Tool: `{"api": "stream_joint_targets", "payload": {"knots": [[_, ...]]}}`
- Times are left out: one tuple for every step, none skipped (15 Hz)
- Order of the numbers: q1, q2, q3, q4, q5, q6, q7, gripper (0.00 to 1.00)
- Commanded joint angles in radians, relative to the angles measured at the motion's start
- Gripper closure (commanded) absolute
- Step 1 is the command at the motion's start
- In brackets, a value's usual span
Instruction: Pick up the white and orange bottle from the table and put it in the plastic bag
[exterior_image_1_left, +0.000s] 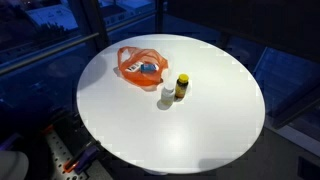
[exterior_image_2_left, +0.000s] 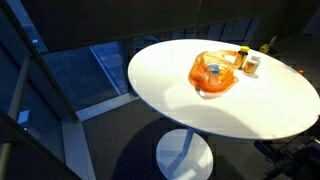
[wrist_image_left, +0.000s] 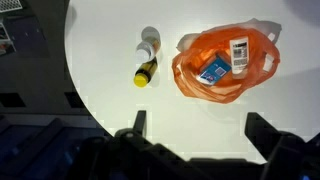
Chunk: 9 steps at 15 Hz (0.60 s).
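Noted a round white table (exterior_image_1_left: 110, 120) filling both exterior views. Found an orange plastic bag (exterior_image_1_left: 140, 66) lying open on it, packets inside. Found the gripper (wrist_image_left: 195, 125) spread wide and empty in the wrist view. Saw the white bottle (wrist_image_left: 150, 42) on the table outside the bag, just left of it there, beside a yellow bottle (wrist_image_left: 145, 72).

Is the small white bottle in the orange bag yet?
Out: the small white bottle sits on the round white table beside the orange plastic bag.
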Motion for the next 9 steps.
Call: {"api": "stream_joint_targets", "payload": {"knots": [[0.023,0.002,-0.019,0.002,-0.010,-0.004,0.008,0.00],[0.023,0.002,-0.019,0.002,-0.010,-0.004,0.008,0.00],[0.023,0.002,-0.019,0.002,-0.010,-0.004,0.008,0.00],[0.023,0.002,-0.019,0.002,-0.010,-0.004,0.008,0.00],[0.023,0.002,-0.019,0.002,-0.010,-0.004,0.008,0.00],[0.023,0.002,-0.019,0.002,-0.010,-0.004,0.008,0.00],[0.021,0.010,-0.013,0.011,-0.018,-0.002,0.019,0.00],[0.019,0.022,-0.006,0.023,-0.027,0.000,0.035,0.00],[0.018,0.032,-0.002,0.031,-0.031,0.000,0.044,0.00]]}}
